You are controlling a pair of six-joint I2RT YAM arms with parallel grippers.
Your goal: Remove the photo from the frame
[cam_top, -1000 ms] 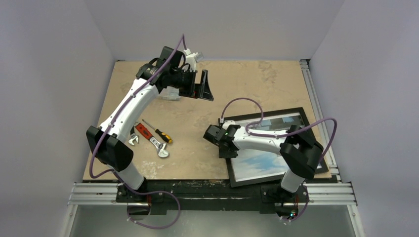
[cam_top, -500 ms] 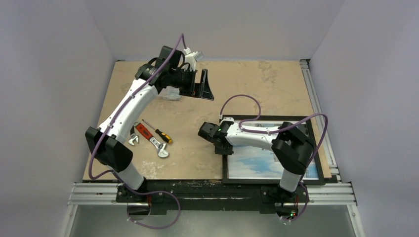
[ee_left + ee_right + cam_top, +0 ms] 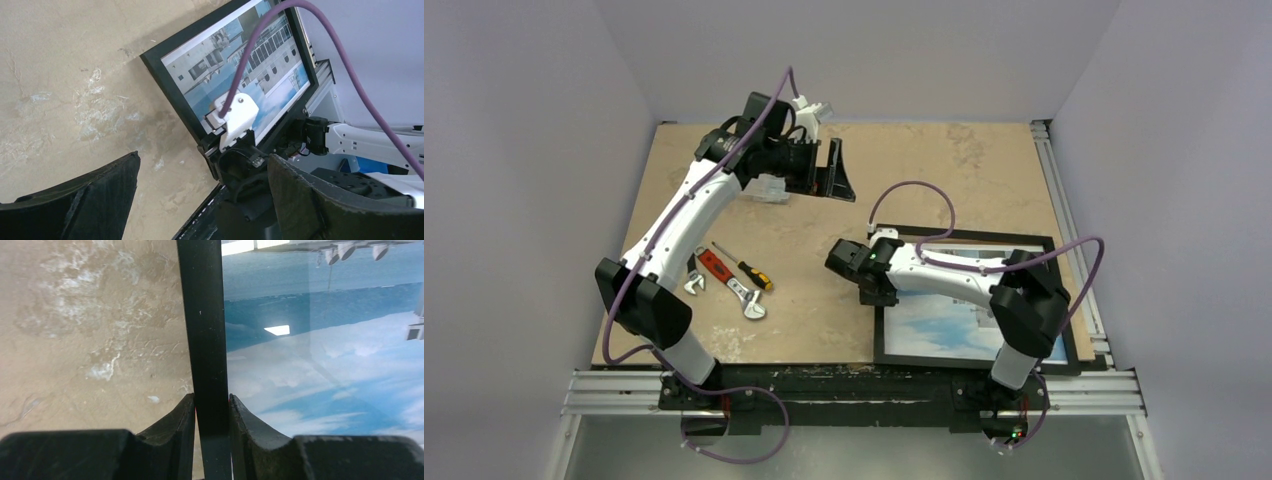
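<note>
The black frame (image 3: 882,345) is held slightly raised over the table's front right, square with the front edge. The photo (image 3: 944,325) of a white building under blue sky lies on the table beneath it. My right gripper (image 3: 876,291) is shut on the frame's left bar, one finger on each side of the bar (image 3: 205,315); the photo (image 3: 310,340) lies to the right of the bar. My left gripper (image 3: 836,181) is open and empty, held high over the table's back. Its view looks down on the frame (image 3: 175,100), the photo (image 3: 200,65) and the right wrist.
A red adjustable wrench (image 3: 717,267), a screwdriver (image 3: 752,273) and a silver wrench (image 3: 749,300) lie left of centre. A clear plastic box (image 3: 769,188) sits under the left arm. Aluminium rails run along the right edge (image 3: 1064,200) and the front.
The frame has swung from tilted to square with the table's front edge, held by my right gripper. The right gripper has shifted left and a little farther back. The left arm has barely moved.
</note>
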